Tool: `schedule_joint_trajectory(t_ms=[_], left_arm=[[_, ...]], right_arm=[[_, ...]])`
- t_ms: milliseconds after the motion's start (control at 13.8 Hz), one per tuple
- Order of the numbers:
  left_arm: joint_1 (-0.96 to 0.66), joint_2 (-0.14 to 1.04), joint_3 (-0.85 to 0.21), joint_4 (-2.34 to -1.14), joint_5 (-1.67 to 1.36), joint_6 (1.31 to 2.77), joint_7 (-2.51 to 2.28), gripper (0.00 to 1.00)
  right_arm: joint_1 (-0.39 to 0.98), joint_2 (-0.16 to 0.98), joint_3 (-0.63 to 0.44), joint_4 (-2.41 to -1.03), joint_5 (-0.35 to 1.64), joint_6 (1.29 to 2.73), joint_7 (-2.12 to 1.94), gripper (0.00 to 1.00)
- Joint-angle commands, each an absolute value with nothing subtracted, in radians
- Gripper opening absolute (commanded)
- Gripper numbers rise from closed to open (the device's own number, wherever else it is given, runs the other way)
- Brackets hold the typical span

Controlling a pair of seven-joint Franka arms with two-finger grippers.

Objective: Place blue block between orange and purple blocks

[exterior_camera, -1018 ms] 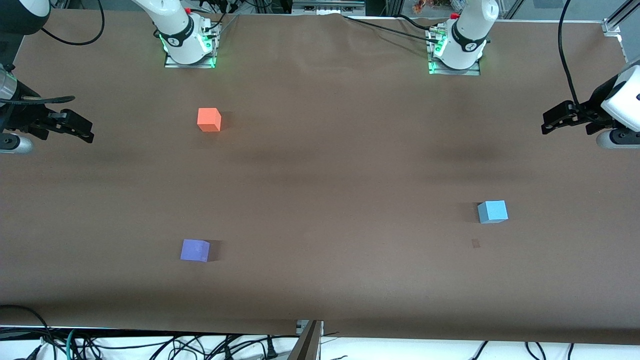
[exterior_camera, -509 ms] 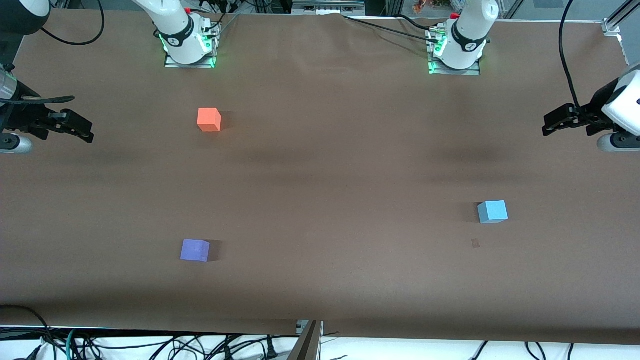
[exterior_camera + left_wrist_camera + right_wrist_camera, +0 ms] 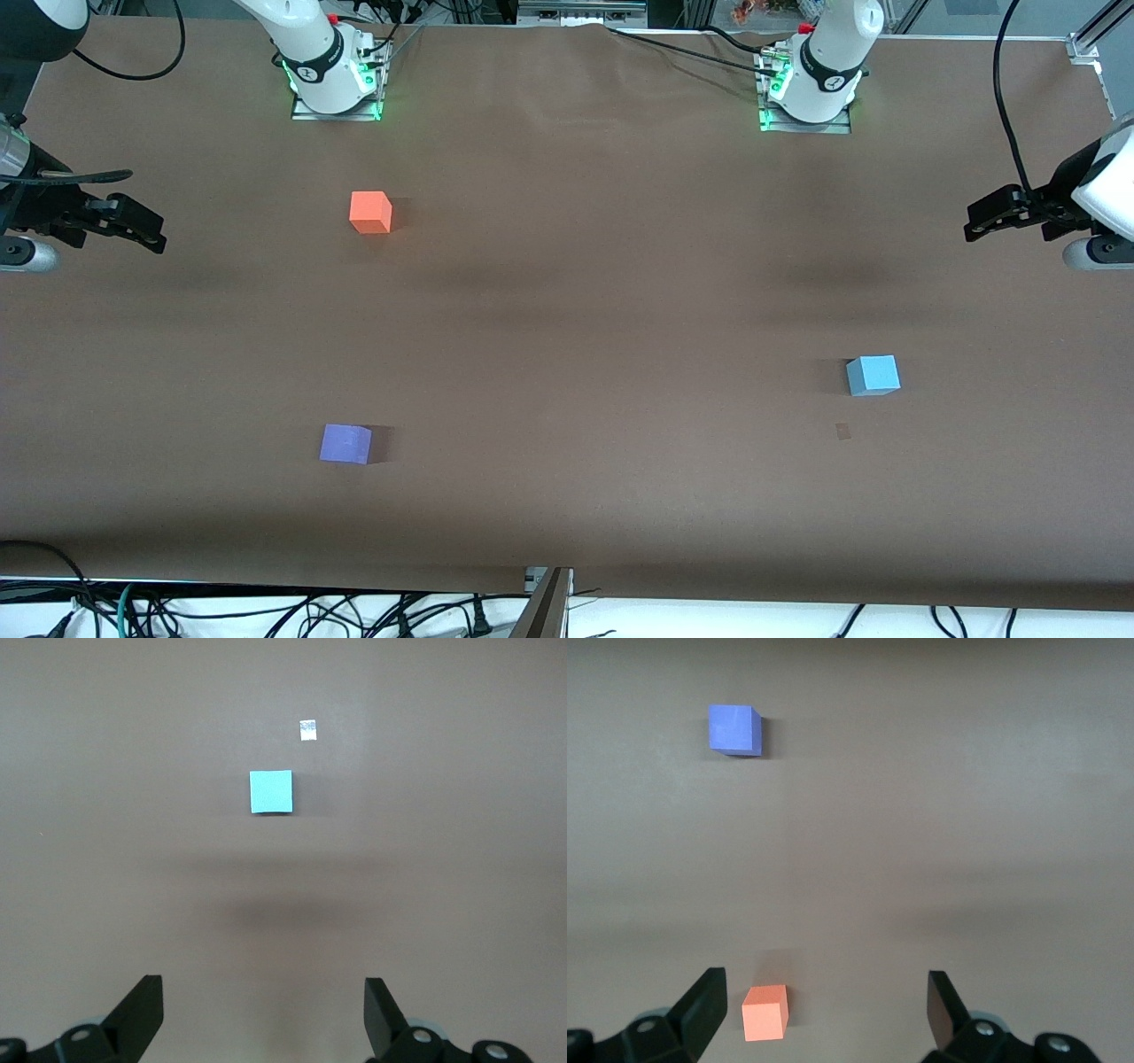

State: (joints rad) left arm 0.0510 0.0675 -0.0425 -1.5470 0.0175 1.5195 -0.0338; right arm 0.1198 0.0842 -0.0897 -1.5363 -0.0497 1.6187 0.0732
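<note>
The light blue block (image 3: 873, 375) lies on the brown table toward the left arm's end; it also shows in the left wrist view (image 3: 270, 791). The orange block (image 3: 370, 212) lies toward the right arm's end, near the bases, and shows in the right wrist view (image 3: 765, 1012). The purple block (image 3: 345, 443) lies nearer the front camera than the orange one and also shows in the right wrist view (image 3: 733, 729). My left gripper (image 3: 977, 223) is open and empty, high over the table's edge. My right gripper (image 3: 149, 232) is open and empty, high over the other end.
A small pale scrap (image 3: 842, 431) lies on the table just nearer the front camera than the blue block; it also shows in the left wrist view (image 3: 307, 729). Cables hang along the table's front edge (image 3: 567, 589).
My left gripper has drifted slightly toward the table's outer edge. The blocks and the right arm have not moved.
</note>
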Motion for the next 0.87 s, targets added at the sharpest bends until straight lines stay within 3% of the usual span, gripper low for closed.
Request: schedule_joint_trajectory(t_ms=[0,800], left_arm=[[0.054,0.06,-0.043,-1.554,0.009,1.522,-0.028,1.0],[0.054,0.109,-0.041,-1.537,0.011,1.528,-0.026,1.0]], right_arm=[[0.109,0.092,-0.084,-1.514,-0.032,1.612,0.066,1.0],[0.107,0.092,-0.084,-1.514,-0.031,1.612,0.066,1.0]])
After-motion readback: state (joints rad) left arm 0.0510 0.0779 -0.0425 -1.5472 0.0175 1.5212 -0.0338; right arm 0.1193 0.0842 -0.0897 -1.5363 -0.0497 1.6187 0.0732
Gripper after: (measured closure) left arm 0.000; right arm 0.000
